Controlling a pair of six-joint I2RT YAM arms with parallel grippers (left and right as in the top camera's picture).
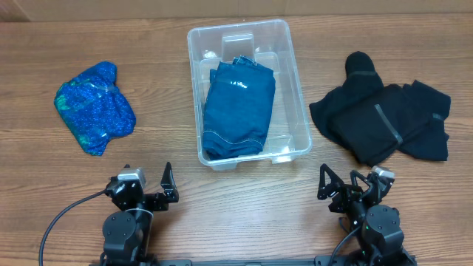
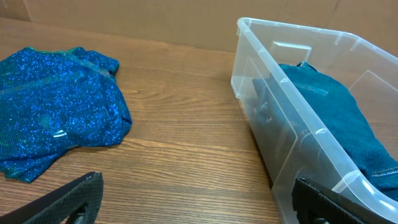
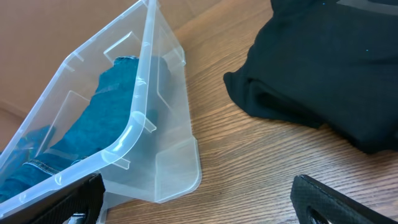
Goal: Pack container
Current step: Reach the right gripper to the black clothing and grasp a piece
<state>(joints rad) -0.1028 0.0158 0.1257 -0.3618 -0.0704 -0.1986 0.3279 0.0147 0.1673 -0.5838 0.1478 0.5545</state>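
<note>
Overhead cam count first: 1 clear rectangular plastic container [image 1: 294, 96], 1 folded blue denim garment [image 1: 238, 107] lying inside it, 1 crumpled sparkly blue sequin cloth [image 1: 94, 107], 1 heap of black fabric [image 1: 384, 118] (can't tell if that's 1 piece or more), and 2 grippers on the wooden table [image 1: 244, 203].

The container sits mid-table toward the far side, long sides running away from the arms, near short rim facing them; the denim fills most of the floor but leans to the left wall, so see-through base shows along the right wall and at the far end.

Sparkly cloth is well left of the container with a wide band of bare wood between them; the black heap is to the right, closer, with a narrower strip of wood before the right wall; neither touches the rim.

Left gripper [image 1: 145, 188] is at the near edge, in front of the container's left corner, fingers spread wide with nothing between them; right gripper [image 1: 347, 191] is the same deal near the right corner, spread wide and holding nothing; bare wood separates both from the near rim.
</note>
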